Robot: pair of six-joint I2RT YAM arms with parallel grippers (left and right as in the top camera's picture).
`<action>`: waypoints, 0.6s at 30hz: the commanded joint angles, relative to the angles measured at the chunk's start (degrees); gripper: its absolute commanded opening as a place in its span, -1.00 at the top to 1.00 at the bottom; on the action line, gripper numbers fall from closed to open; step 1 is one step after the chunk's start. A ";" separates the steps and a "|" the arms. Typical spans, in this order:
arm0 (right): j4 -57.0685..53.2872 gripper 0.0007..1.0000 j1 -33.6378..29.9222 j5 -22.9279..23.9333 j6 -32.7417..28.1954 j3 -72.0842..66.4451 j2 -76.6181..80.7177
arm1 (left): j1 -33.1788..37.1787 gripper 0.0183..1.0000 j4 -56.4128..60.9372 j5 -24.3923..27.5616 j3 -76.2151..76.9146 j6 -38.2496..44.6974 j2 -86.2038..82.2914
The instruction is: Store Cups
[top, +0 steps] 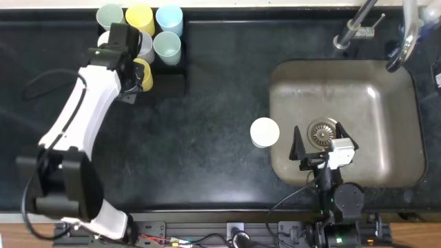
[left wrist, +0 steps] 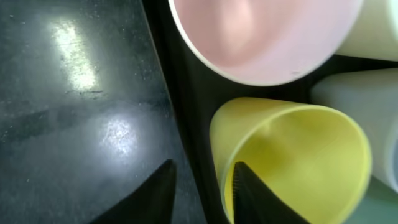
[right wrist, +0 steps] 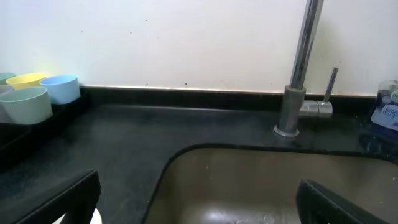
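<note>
A black tray (top: 171, 81) at the counter's back left holds several pastel cups, among them a light blue cup (top: 169, 16) and a pale green cup (top: 167, 47). My left gripper (top: 135, 74) is over the tray's front left corner at a yellow cup (top: 144, 74). In the left wrist view the gripper (left wrist: 202, 180) is open and straddles the yellow cup's (left wrist: 292, 155) wall, one finger inside and one outside, clear of it. A pink cup (left wrist: 261, 37) stands beside it. A white cup (top: 264, 131) sits by the sink's left rim. My right gripper (top: 317, 148) is open over the sink.
The steel sink (top: 372, 89) takes up the right side, with a tap (right wrist: 298, 74) behind it and a soap bottle (right wrist: 387, 102) at the far right. Dark counter (top: 213, 138) stretches between the tray and the sink.
</note>
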 commanded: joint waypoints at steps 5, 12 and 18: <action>0.48 -1.00 0.31 -0.37 -0.33 -0.48 -0.63 | -0.94 -0.18 10.78 -5.95 0.02 22.99 -22.32; 0.48 -1.00 0.31 -0.37 -0.33 -0.48 -0.63 | -0.35 -0.46 27.96 -0.50 -6.67 63.19 -39.52; 0.48 -1.00 0.31 -0.37 -0.33 -0.48 -0.63 | 2.64 -1.00 43.54 8.94 -25.90 76.50 -55.28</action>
